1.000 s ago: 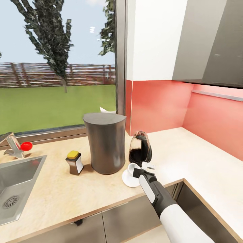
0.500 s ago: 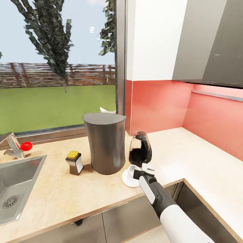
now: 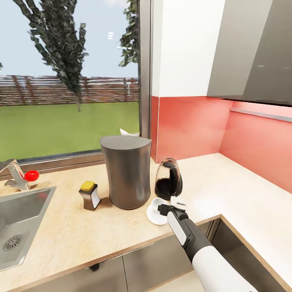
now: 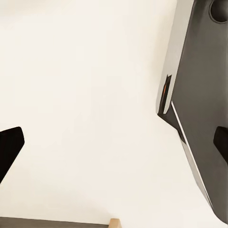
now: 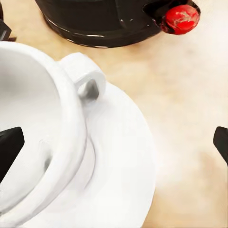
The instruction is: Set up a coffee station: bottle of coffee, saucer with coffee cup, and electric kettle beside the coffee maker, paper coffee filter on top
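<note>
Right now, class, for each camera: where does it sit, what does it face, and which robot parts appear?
Head: high, looking down at coffee maker, electric kettle; right arm reaching in.
Left wrist: faces a pale surface; dark fingertips at edges.
Right wrist: close over coffee cup on saucer.
Shared: head and right wrist show cup, saucer, kettle.

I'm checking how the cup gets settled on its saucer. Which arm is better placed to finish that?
The right. Its gripper hangs at the coffee cup, which sits on the saucer beside the electric kettle, jaws spread around it. The left wrist view faces a pale surface, no cup near.
</note>
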Controlling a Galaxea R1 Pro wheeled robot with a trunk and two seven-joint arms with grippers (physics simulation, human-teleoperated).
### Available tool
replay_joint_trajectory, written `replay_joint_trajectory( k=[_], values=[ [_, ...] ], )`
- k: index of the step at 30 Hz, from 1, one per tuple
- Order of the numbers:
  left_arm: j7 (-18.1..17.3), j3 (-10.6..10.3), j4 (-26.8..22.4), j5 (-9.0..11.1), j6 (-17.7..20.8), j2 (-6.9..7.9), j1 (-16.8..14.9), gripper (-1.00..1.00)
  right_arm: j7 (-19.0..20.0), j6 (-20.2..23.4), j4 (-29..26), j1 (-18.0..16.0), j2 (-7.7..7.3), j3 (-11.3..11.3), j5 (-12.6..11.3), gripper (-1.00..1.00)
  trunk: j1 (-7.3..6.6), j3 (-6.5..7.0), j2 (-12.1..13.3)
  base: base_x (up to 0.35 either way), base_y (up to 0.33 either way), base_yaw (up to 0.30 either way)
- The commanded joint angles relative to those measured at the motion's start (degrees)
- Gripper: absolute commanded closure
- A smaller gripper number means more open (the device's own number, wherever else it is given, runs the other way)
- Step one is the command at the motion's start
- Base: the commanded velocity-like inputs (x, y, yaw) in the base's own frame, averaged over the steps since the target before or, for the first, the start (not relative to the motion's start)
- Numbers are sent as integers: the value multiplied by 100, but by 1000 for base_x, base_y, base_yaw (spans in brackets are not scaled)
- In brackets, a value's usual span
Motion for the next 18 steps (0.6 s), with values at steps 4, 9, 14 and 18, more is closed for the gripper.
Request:
replay_joint_trajectory(
  k=[4,9,14,18],
  values=[
    [4,38,12,-3,-36,1,-5,-100,-52,16,-9,-5,0,12,-44,-100,4,-12,-12,0,0,0],
    [4,38,12,-3,-36,1,-5,-100,-55,20,-23,-5,0,12,-44,-100,4,-12,-12,0,0,0],
    [4,37,12,-3,-36,1,-5,-100,-50,25,-122,-5,0,2,-52,-100,4,-12,-12,0,0,0],
    [4,38,12,-3,-36,1,-5,-100,-51,25,-379,-5,0,-5,-53,-100,4,-12,-12,0,0,0]
  ],
)
